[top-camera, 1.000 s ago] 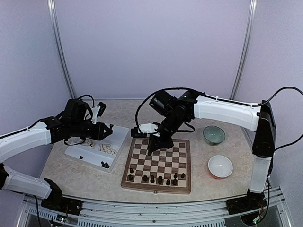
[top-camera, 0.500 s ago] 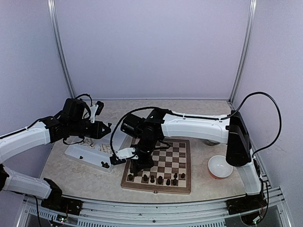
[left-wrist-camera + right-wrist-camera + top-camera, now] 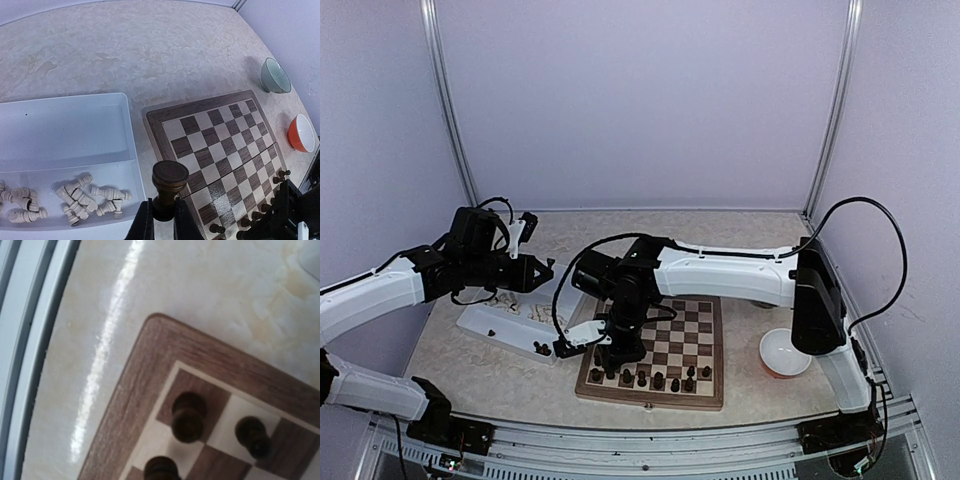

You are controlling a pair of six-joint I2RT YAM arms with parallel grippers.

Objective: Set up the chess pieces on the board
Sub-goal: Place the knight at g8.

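Board [image 3: 692,345] sits near-centre on the worktop [image 3: 480,372], with dark pieces [image 3: 658,380] along its near rows. Left tool [image 3: 164,216] grips one dark piece [image 3: 170,176] above the white tray [image 3: 510,330], left of the board. Right tool [image 3: 612,355] is closed over the board's near-left corner.

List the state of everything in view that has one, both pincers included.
Left pincer, shut on dark piece, held upright.
Right pincer, shut, low over the board's near left corner; whether it holds anything can't be seen.
Board, open flat.
Dark pieces on board, upright.
Cream pieces, lying down in tray.
Green bowl, upright, empty.
Orange bowl, upright, empty.
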